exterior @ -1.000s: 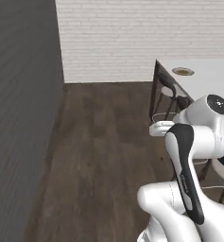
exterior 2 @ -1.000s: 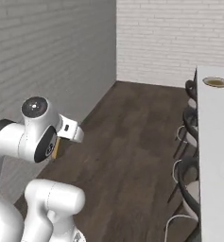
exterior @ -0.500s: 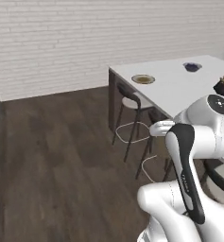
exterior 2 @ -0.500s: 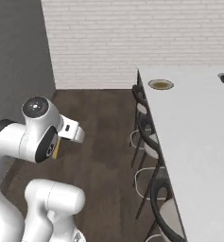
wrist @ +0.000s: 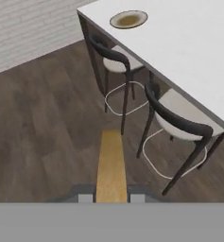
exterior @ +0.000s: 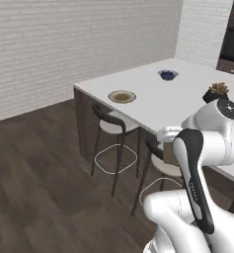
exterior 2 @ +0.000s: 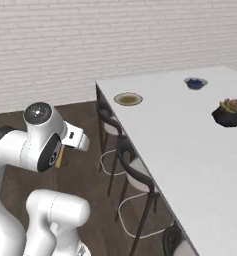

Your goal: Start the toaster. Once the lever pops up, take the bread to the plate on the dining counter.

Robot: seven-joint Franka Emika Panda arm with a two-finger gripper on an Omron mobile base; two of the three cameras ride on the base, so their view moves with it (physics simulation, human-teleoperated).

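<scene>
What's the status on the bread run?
Jaws shut on the thin tan bread slice. Round olive-brown plate sits bare near the corner of the white dining counter. Dark-backed stools line the counter's near side.

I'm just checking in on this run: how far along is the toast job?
Done: the bread is out of the toaster and clamped edge-on in the shut gripper. In hand: carrying it towards the dining counter, which is now in sight. Left: reaching the plate near the counter's corner, bare so far, and laying the slice on it.
</scene>
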